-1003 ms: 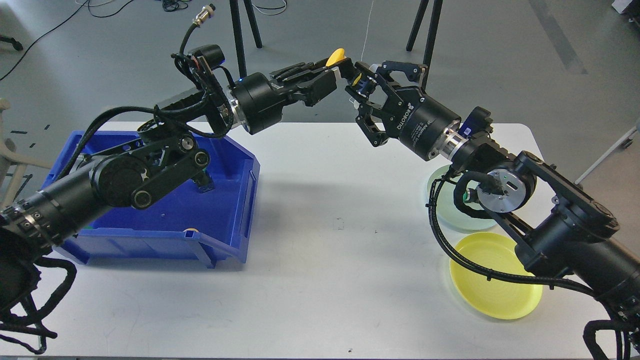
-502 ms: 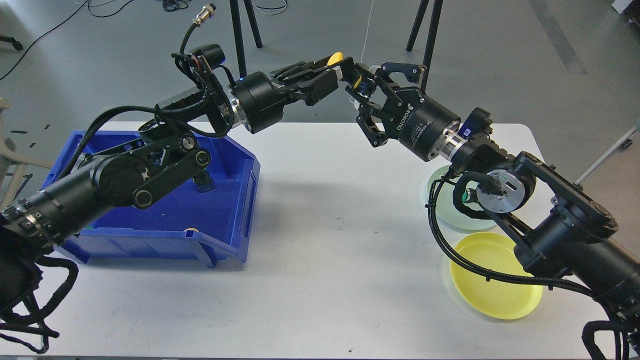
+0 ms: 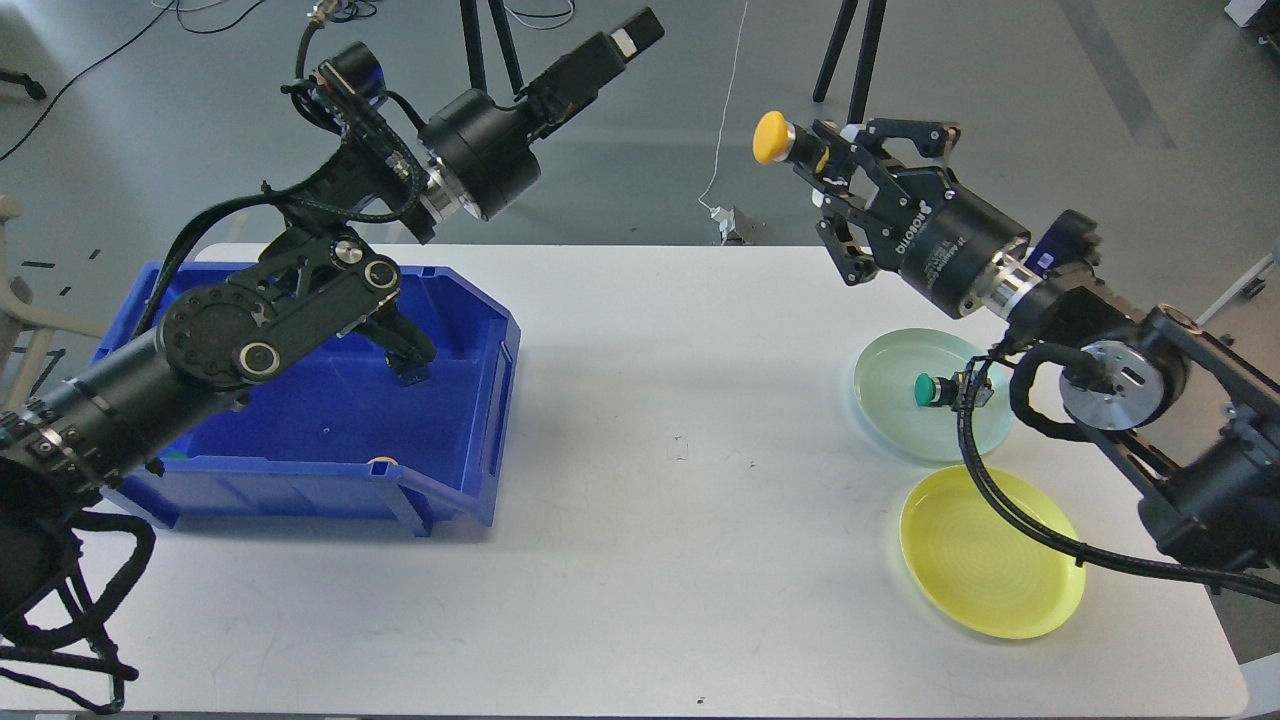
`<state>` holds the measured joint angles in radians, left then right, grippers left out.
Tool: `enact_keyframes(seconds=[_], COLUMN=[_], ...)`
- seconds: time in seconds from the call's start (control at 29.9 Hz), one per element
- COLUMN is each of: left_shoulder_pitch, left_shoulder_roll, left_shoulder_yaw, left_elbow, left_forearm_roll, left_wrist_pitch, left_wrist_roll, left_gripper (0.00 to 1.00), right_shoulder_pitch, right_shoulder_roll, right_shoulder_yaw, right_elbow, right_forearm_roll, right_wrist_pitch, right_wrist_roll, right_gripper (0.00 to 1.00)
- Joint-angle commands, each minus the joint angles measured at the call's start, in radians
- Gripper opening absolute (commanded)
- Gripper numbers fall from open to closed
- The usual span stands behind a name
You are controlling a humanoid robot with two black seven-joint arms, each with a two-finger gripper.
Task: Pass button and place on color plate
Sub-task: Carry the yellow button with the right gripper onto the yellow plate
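Note:
My right gripper (image 3: 818, 152) is raised over the table's far right edge and is shut on the body of a yellow button (image 3: 770, 137), whose cap points left. My left gripper (image 3: 625, 42) is raised high at the far left of centre, well apart from the button and holding nothing; its two fingers look like one dark bar. A yellow plate (image 3: 990, 570) lies at the front right of the table, empty. A pale green plate (image 3: 890, 375) behind it holds a green button (image 3: 933, 390).
A blue bin (image 3: 470, 450) stands on the left of the white table (image 3: 660, 520), with a small yellowish button (image 3: 380, 462) near its front wall. My left arm reaches over the bin. Tripod legs stand on the floor behind the table.
The two grippers, which met above the table's far edge, have drawn apart. The yellow button has passed from the left gripper to the right. The left went up and left, the right went right.

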<state>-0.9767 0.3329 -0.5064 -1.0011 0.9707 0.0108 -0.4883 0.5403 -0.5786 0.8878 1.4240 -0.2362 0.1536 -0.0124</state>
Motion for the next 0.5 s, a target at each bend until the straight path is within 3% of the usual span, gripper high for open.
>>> enact_keyframes(seconds=[0.0,0.17,0.47], left_shoulder_pitch=[0.000,0.001,0.001], left_shoulder_roll=[0.002,-0.005,-0.014], left_shoulder_yaw=[-0.009,-0.011,-0.037], left_elbow=[0.001,0.010,0.081], left_forearm_roll=[-0.168,-0.297,-0.736], left_wrist_pitch=[0.000,-0.005,-0.051], left_wrist_roll=[0.000,0.000,0.000], left_gripper=[0.99,0.99,0.99], right_shoulder_pitch=[-0.110,-0.281,-0.496], right_shoulder_roll=[-0.185,-0.358,-0.428], right_shoulder_yaw=[-0.016,-0.059,-0.067], right_elbow=[0.075,0.127,0.121], right_forearm_roll=[0.001,0.000,-0.008], right_wrist_pitch=[0.000,0.000,0.001], right_wrist_roll=[-0.009,-0.035,-0.034], right_gripper=[0.15,0.15,0.15])
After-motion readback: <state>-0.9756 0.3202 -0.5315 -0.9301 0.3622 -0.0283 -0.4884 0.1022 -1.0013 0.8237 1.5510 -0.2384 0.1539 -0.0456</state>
